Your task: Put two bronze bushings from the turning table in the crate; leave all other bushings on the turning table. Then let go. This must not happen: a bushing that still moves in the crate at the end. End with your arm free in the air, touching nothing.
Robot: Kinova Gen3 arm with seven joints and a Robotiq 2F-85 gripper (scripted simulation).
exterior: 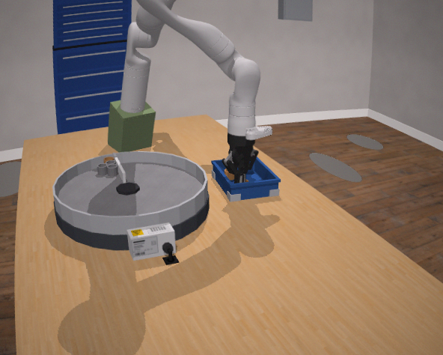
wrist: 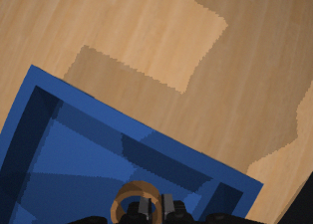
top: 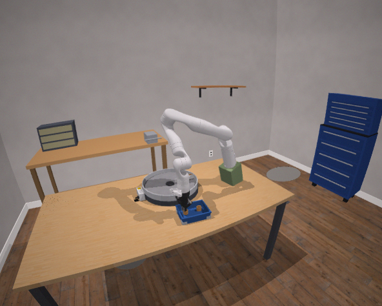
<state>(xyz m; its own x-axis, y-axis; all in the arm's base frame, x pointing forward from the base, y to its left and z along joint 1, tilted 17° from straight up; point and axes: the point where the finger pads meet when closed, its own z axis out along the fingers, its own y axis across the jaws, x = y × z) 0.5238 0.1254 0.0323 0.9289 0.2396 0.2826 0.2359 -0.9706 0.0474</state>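
Pincer (wrist: 152, 214) pinches a bronze bushing (wrist: 136, 201) low inside the crate (wrist: 80, 149). Advise spreading the fingers only once it rests on the floor, then lifting straight, clear of the other bushing (top: 199, 208)

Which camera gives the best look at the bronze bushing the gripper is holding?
The wrist view: the bronze bushing fills the bottom centre as a clear ring pinched by the gripper over the blue crate. The exterior view shows only a sliver of it behind the gripper, and in the top view it is a tiny brown spot.

Held bushing (wrist: 136, 201) half behind hand (wrist: 152, 217)
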